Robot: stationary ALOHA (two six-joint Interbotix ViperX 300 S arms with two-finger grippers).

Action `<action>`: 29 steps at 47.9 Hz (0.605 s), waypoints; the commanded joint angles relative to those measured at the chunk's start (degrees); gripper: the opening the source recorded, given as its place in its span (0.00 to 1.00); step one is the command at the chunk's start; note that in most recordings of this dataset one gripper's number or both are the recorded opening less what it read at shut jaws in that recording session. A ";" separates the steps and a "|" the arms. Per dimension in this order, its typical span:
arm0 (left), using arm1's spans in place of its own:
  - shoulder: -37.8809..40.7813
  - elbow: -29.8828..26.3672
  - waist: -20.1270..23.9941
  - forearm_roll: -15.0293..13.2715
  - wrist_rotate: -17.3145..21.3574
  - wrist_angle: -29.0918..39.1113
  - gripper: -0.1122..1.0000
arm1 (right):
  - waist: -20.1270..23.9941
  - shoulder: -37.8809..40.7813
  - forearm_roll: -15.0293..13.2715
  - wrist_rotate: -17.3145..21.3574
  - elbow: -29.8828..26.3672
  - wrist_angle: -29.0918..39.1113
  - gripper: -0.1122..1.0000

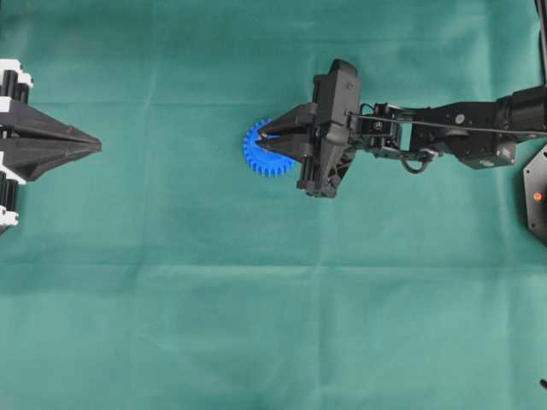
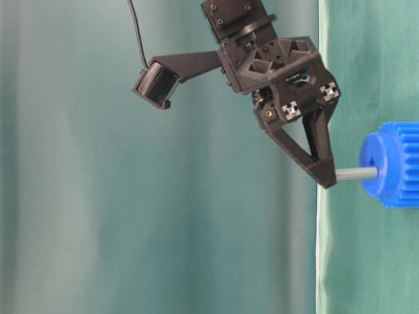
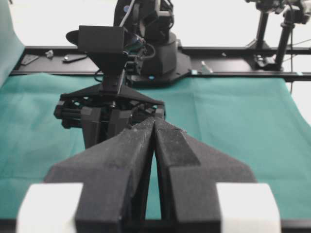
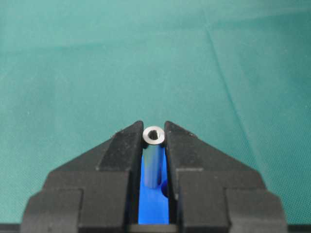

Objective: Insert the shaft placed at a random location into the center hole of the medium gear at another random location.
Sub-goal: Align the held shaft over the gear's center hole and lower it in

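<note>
The medium gear (image 1: 255, 155) lies flat on the green cloth at mid-table and also shows in the table-level view (image 2: 396, 163). My right gripper (image 1: 267, 141) hovers right over it, shut on the shaft (image 4: 153, 158), which stands upright between the jaws. The shaft's (image 2: 357, 173) lower end meets the raised hub (image 2: 370, 163). In the right wrist view the center hole's rim (image 4: 165, 187) shows just right of the shaft's foot; I cannot tell whether the shaft is in it. My left gripper (image 1: 92, 147) is shut and empty at the far left (image 3: 154, 122).
Green cloth covers the table. A black base with a red light (image 1: 537, 195) sits at the right edge. The right arm (image 1: 444, 128) stretches in from the right. A black rail (image 3: 233, 51) and stands lie beyond the cloth's far edge.
</note>
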 commanded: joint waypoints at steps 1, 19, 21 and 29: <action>0.44 -1.05 0.00 0.18 0.00 -0.35 0.10 | 0.09 -0.18 0.35 0.70 -0.26 0.00 0.23; 0.35 -1.14 0.00 0.18 0.00 -0.44 0.10 | 0.09 -4.22 0.00 -0.18 -0.09 0.35 0.23; 0.44 -1.14 0.09 0.18 0.00 -0.44 0.10 | 0.18 -4.92 -0.09 -0.44 0.09 0.35 0.23; 0.44 -1.05 0.09 0.18 0.00 -0.44 0.10 | 0.09 -6.86 0.00 -1.76 0.62 0.35 0.23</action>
